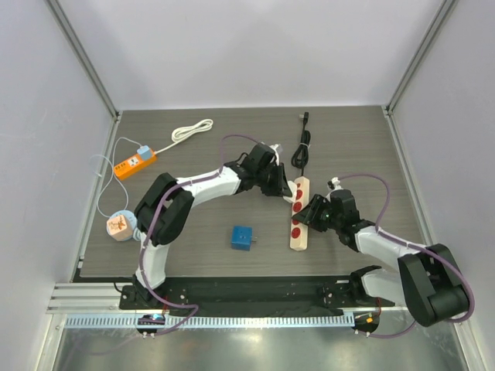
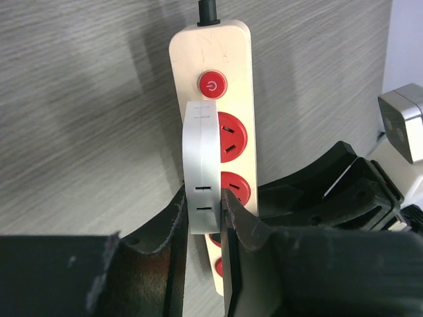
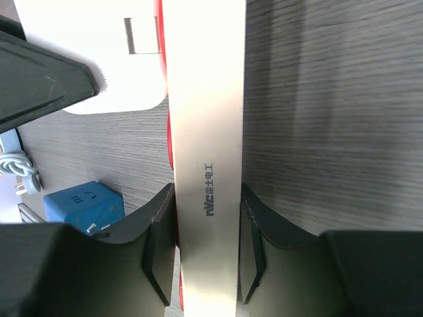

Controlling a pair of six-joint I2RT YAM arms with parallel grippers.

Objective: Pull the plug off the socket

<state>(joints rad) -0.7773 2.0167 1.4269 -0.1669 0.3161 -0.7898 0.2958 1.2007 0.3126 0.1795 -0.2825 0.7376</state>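
Left gripper (image 2: 205, 206) pinches the white plug (image 2: 200, 142), centre frame; right gripper (image 3: 207, 244) clamps the power strip (image 3: 205, 99). I expect slippage if pulled askew.

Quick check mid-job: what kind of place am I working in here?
Probably a lab robot cell: plain white walls framed by aluminium posts, and a beige power strip staged on a wood-grain tabletop.

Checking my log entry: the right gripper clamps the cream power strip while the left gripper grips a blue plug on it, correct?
Not quite. The plug in the left gripper is white, not blue; the left wrist view shows it. The right gripper does clamp the cream power strip.
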